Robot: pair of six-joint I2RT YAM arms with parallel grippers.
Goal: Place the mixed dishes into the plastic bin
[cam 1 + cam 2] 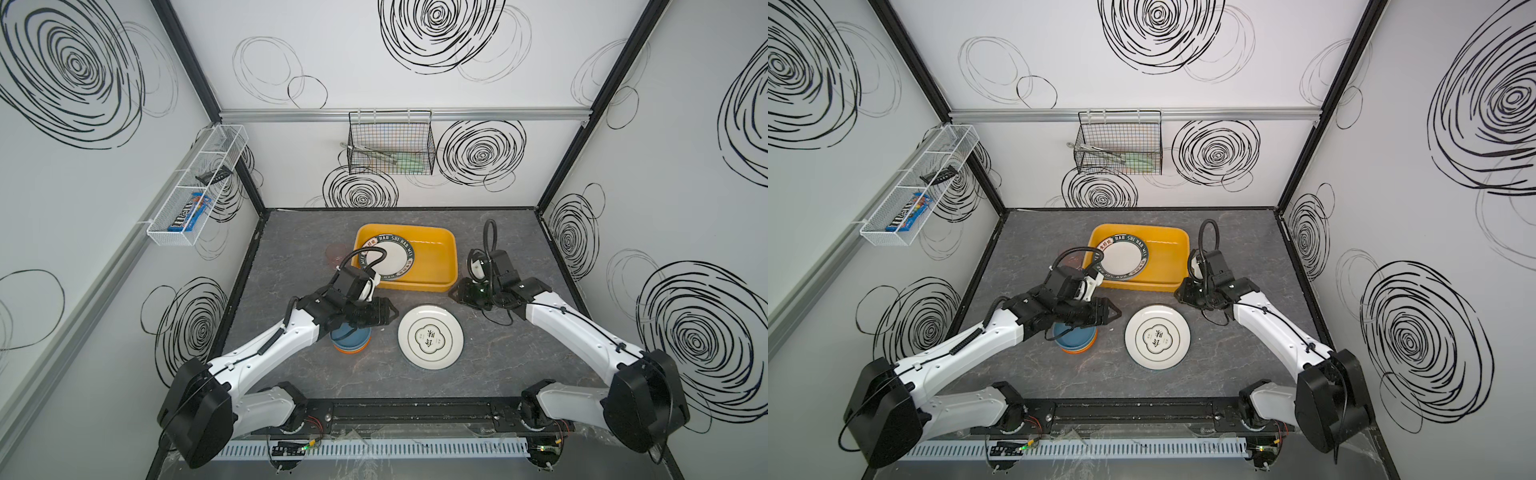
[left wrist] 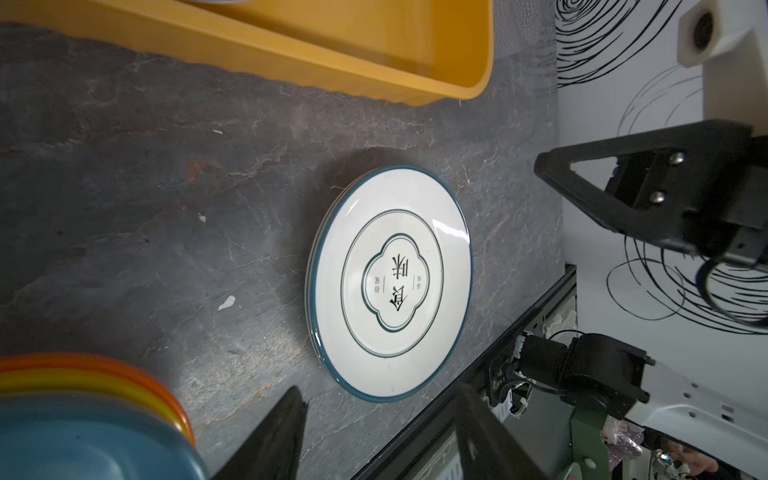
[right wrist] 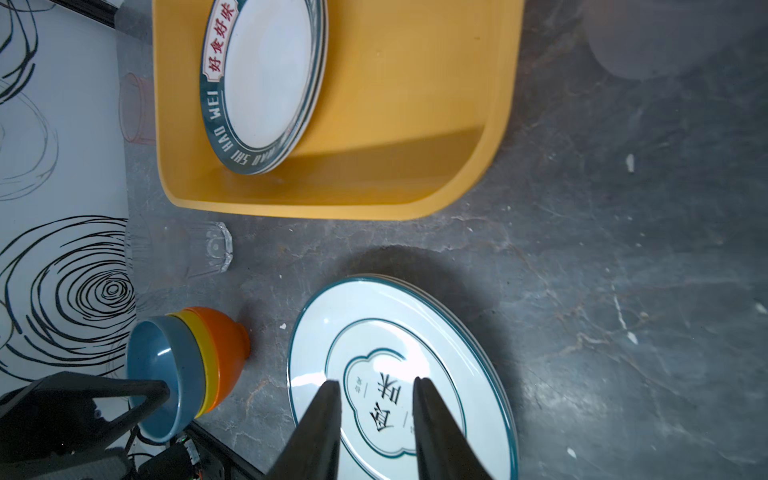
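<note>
In both top views the bin (image 1: 434,249) holds lettered plates (image 1: 388,258) at its left end; white plates (image 1: 430,336) and stacked bowls (image 1: 351,344) sit on the table (image 1: 498,353), outside the bin. Left wrist: the left claw (image 2: 374,436) stands spread and empty, near the bowls. Right wrist: the right claw (image 3: 376,399) is narrowly parted over the white plates, gripping nothing; a clear cup (image 3: 208,249) stands beside the bin.

Both the left arm (image 1: 249,361) and the right arm (image 1: 582,328) wear glossy white shells with bulky black joint housings (image 1: 640,399) and thin black cables clipped alongside. A ribbed black hose (image 1: 485,239) loops above each wrist. The fingers (image 3: 316,432) are black and tapered.
</note>
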